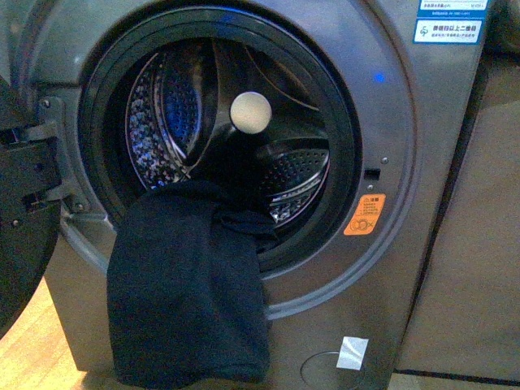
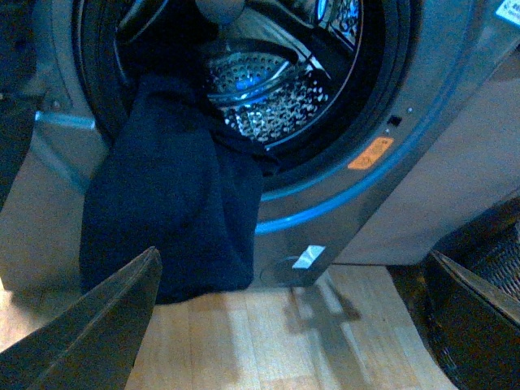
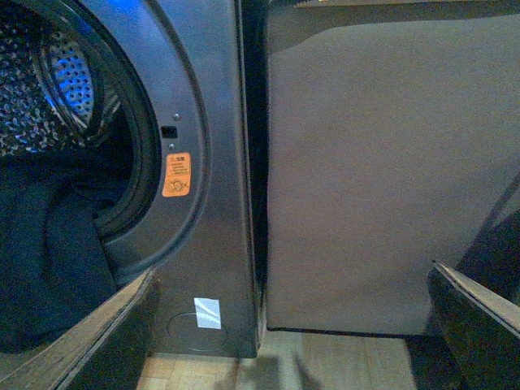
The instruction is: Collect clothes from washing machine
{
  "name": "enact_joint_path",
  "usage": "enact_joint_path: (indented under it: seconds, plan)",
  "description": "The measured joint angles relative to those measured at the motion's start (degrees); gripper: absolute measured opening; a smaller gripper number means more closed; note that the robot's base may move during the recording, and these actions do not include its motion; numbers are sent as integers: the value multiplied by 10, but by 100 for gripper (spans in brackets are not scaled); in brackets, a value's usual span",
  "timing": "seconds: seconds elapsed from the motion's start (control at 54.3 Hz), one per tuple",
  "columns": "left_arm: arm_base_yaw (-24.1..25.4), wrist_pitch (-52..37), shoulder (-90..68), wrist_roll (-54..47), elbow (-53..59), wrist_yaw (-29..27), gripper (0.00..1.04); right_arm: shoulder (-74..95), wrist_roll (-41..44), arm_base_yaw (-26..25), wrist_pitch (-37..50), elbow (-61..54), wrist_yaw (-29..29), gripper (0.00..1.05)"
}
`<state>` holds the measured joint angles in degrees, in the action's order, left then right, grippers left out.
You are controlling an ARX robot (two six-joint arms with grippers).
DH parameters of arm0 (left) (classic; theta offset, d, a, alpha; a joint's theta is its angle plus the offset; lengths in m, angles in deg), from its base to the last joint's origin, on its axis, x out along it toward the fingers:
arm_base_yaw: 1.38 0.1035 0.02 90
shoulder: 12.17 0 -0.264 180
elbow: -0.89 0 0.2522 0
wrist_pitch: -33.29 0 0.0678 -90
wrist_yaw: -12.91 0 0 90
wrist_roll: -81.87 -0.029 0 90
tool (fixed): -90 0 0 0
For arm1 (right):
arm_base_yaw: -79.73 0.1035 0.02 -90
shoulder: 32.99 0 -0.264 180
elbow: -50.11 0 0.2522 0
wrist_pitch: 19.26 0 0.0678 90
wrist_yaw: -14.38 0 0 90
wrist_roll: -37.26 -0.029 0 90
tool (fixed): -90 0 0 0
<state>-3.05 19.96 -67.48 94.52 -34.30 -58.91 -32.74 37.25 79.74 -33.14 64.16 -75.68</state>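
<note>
Fingers (image 2: 97,333) of the left gripper (image 2: 292,258) stand wide apart with nothing between them, and the right gripper (image 3: 292,270) is spread the same way, also empty; both hang short of the machine, touching nothing. Below them lies a pale wood floor (image 2: 268,341). In the left wrist view a dark woven basket (image 2: 497,244) sits on it, off the washing machine's front right corner. The washing machine (image 1: 406,146) fills the front view, with its dark door (image 1: 24,227) swung open past the left edge of the front panel and a beige cabinet (image 3: 382,162) standing just beside its right edge, a narrow dark gap between them. The garment (image 1: 187,292) is draped over the lower left of the porthole's black rim (image 1: 345,154). Its long axis runs straight up and down: the top end is tucked inside the opening, and the bottom hem hangs down the front panel almost to the panel's bottom edge. A smaller fold trails to the right along the rim. Nothing lies over it or in front of it. To its right on the panel sit an orange sticker (image 1: 364,214) by the rim and a white tape patch (image 1: 353,353) near the bottom right corner. Further in, the perforated steel drum (image 1: 154,122) shows a raised paddle (image 1: 292,171) and a pale round spot (image 1: 249,111), which I cannot identify.
</note>
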Motion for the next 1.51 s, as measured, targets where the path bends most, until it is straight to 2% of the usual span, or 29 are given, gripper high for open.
enact_joint_path:
  seconds: [0.294,0.479,0.718,1.178,1.509]
  plan:
    - [-48,-60,-309,-41,-173,-35,98,0,0,0,0,0,0,97]
    - [-53,-56,-425,-69,-269,-57,98,0,0,0,0,0,0,97]
    - [-44,-7,-591,-107,-433,-93,98,0,0,0,0,0,0,97]
    - [-68,48,-713,-146,-577,-126,98,0,0,0,0,0,0,97]
    - [-67,85,-766,-158,-626,-145,98,0,0,0,0,0,0,97]
